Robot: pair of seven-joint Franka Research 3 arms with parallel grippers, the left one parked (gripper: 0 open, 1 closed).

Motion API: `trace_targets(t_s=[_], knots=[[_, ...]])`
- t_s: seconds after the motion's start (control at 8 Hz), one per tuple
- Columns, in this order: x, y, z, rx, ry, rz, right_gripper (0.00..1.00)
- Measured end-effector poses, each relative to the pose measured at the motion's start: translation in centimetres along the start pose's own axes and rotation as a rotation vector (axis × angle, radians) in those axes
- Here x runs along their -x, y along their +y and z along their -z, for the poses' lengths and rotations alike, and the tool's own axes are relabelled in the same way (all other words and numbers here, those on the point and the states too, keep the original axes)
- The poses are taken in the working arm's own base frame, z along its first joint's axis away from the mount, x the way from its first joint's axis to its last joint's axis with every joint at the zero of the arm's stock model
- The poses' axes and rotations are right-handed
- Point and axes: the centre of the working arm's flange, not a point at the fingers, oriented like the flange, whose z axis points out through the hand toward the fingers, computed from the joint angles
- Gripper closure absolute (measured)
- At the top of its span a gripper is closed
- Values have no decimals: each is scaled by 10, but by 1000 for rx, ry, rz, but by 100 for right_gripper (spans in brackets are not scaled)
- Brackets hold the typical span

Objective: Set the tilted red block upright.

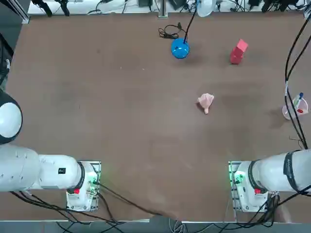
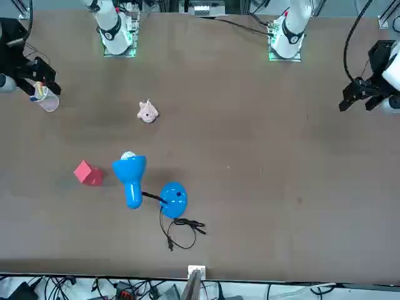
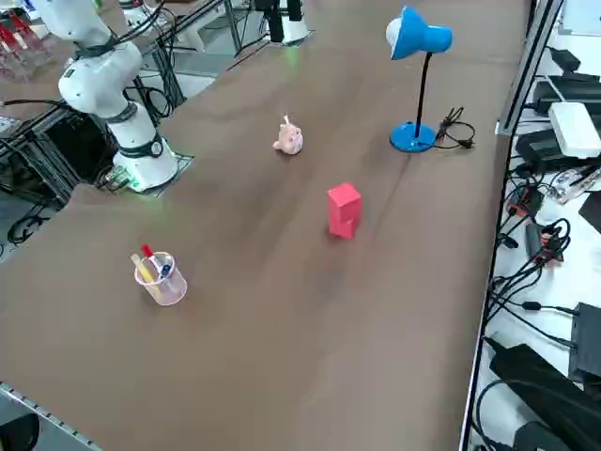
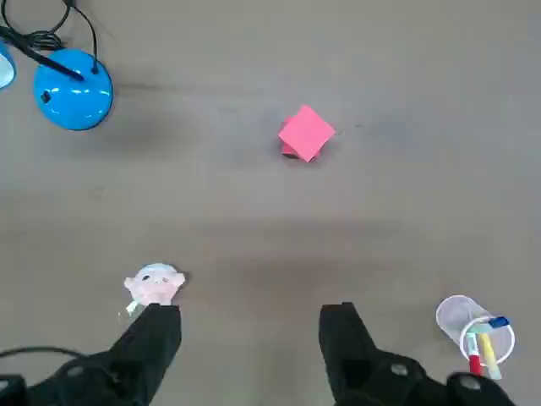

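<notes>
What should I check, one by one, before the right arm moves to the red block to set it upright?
1. Right gripper open: ok, fingers apart with nothing between them.
2. Red block free of contact: ok, nothing touches it.
3. Block already upright: cannot tell how far it leans.
4. Straight path clear: ok, pink toy sits beside one finger, not between gripper and block.
5. Blue lamp apart from block: ok.
6. Pen cup away from block: ok, near the table edge.

table (image 1: 97, 97): matt brown | cup (image 3: 165, 282): clear plastic | lamp (image 3: 418, 38): glossy blue
</notes>
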Motion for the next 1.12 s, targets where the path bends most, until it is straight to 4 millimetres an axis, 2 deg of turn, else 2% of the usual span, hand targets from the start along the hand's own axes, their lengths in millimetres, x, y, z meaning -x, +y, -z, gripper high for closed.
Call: trace_targets(t_s=[0.62,0.88,1.12], knots=[[-4,0,-7,3,-11,-1,0],[-25,1,-29,33,7,0,0],[-56,-2,-68,44,22,3,0]])
